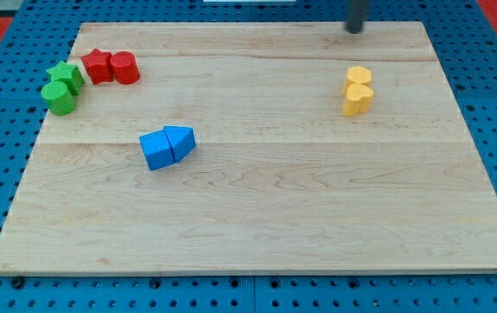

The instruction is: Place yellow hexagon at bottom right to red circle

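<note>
The yellow hexagon (pixel 359 76) sits at the view's right, touching a second yellow block (pixel 358 99) just below it. The red circle (pixel 125 68) stands at the view's upper left, touching a red star (pixel 97 65) on its left. My tip (pixel 354 29) is at the view's top edge of the board, straight above the yellow hexagon and apart from it by a clear gap.
A green star (pixel 65 76) and a green circle (pixel 59 97) sit at the far left, next to the red star. A blue cube (pixel 156 149) and a blue angular block (pixel 181 141) touch each other left of centre. The wooden board (pixel 257 217) lies on a blue pegboard.
</note>
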Available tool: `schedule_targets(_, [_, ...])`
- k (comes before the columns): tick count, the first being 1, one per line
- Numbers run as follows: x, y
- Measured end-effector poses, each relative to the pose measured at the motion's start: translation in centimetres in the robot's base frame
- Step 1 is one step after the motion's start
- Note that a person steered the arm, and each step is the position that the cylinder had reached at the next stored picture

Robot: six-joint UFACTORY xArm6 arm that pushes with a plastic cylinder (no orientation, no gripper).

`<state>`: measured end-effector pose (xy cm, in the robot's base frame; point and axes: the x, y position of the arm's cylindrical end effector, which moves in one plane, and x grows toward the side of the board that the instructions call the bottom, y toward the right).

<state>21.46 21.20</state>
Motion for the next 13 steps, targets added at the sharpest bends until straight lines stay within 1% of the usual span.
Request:
schedule_targets(1, [3.8, 5.8])
schedule_targets(2, [7.8, 6.5])
schedule_targets(3, [10.9, 3.1])
schedule_targets(4, [12.2, -3.1])
schedule_targets(6, [12.3, -19.8])
schedule_targets(7, [11.8, -18.4])
schedule_targets(8, [9.1, -15.4])
schedule_targets(9, [7.6, -20.0])
schedule_targets(10, [9.9, -28.1])
schedule_targets(11, [11.3, -30.1])
schedule_targets(12, [9.8, -23.1])
schedule_targets(13, [11.5, -19.5])
